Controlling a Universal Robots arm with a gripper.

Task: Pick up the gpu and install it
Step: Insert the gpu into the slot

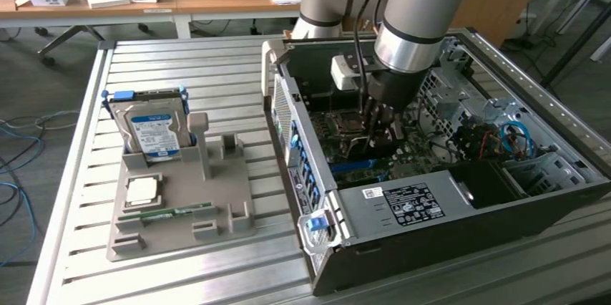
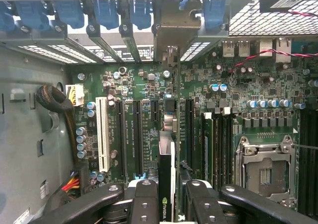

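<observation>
Inside the open computer case (image 1: 411, 208), the hand (image 2: 171, 189) is clenched on the gpu (image 2: 166, 172), held edge-on above the motherboard (image 2: 238, 85); install step in hand, by my judgement, calling for the card edge square over its slot.

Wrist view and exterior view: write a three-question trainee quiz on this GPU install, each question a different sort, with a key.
1. True or false: the gripper is shut on the gpu, holding it edge-on over the motherboard inside the open computer case.
2. Multiple choice: in the exterior view, the hard drive is
A. standing upright in the grey tray
B. mounted inside the computer case
C. lying flat on the floor
3. Fill in: the logo on the held gpu reads ____.

Key: 1 true; 2 A; 3 NVIDIA.
</observation>
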